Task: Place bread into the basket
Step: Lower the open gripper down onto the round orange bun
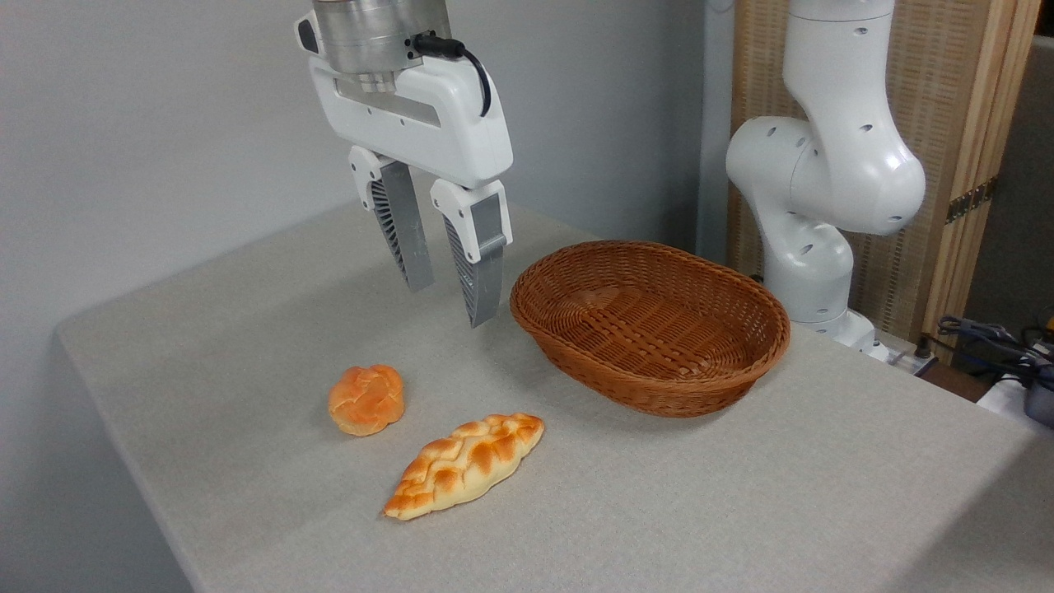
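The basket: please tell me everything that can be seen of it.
The basket is oval, of brown woven wicker, with low sloping sides and a thicker braided rim. It is empty; its woven floor shows. It stands upright on the grey table, to the right of the middle, in front of the arm's white base. Nothing else touches it. The gripper hangs to its left, above the table, with jaws apart. The bun and the loaf lie apart from it, front left.

Plain pale grey wall [165, 123] behind, evenly lit, no strong shadows. Table [741, 511] has a bare, hard light grey-beige top. At right, folding screen [972, 123] with woven panels in pale wood frame, brass hinge visible. Tangled cables [996, 338] low at far right.
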Robot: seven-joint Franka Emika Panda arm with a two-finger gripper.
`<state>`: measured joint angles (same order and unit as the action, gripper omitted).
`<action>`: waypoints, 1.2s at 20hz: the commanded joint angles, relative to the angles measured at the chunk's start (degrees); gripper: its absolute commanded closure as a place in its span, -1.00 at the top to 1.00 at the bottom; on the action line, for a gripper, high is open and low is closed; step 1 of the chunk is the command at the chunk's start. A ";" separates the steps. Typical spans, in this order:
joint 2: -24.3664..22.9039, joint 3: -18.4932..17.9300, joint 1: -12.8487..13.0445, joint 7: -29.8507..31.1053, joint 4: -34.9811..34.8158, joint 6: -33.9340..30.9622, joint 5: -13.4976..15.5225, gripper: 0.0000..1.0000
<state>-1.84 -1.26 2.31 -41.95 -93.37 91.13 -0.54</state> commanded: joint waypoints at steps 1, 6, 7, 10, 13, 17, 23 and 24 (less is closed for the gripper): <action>0.52 -0.58 -0.11 -0.41 1.17 -0.52 0.19 1.00; 0.52 -0.59 -0.11 -0.41 1.17 -0.52 0.19 1.00; 0.52 -0.59 -0.11 -0.41 1.08 -0.52 0.19 1.00; 0.52 -0.59 -0.11 -0.33 1.08 -0.43 0.27 1.00; 0.52 0.37 0.94 0.11 -0.93 1.41 0.36 1.00; 0.17 2.84 2.87 0.55 -6.73 7.64 0.45 1.00; 0.87 3.63 7.44 0.12 -16.30 22.22 4.76 1.00; 1.22 4.41 7.88 -0.15 -17.97 24.68 4.76 1.00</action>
<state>-0.22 2.68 8.66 -41.76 -105.79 108.85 2.80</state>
